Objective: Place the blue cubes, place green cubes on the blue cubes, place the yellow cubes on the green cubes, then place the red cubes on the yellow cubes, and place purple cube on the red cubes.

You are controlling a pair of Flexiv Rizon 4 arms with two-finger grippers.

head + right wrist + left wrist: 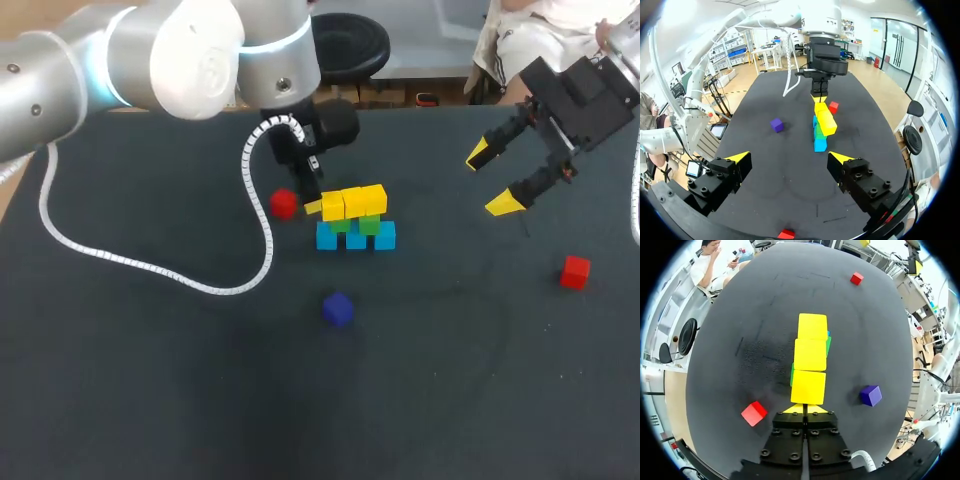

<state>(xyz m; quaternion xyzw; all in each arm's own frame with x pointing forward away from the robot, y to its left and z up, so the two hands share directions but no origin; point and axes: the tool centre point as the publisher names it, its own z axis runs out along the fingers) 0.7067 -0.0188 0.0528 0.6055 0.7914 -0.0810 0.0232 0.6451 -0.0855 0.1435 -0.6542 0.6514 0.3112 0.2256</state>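
Red and purple are the colours missing from the stack [355, 220]. In the head view, from left to right, one red cube [284, 204] is seen on the table [150, 380] just left of the stack. The stack itself stands in the upper middle of the frame. The purple cube [338, 308] lies alone below it, and a second red cube [574, 272] lies well apart near the right edge.

In the stack, blue cubes [355, 238] are set in a row on the table, green cubes [369, 226] are laid on them, and yellow cubes [354, 202] are laid on the green ones. In the left wrist view the yellow row is seen as three cubes end to end, with a little green and blue showing at its sides. The first three layers are therefore judged to be done. The red layer and the purple top are left to do, since those three cubes are all lying on the table.

The left arm enters at the upper left of the frame and is bent down over the table. The left gripper [313, 207] is held low at the left end of the yellow row and is pointed along it. Its jaws are closed together with nothing between them. The tips are right at the nearest yellow cube, but whether it is touched cannot be told.

The right arm enters at the upper right. The right gripper [492, 180] is held in the air, well apart from the stack, with its jaws spread wide and nothing held.
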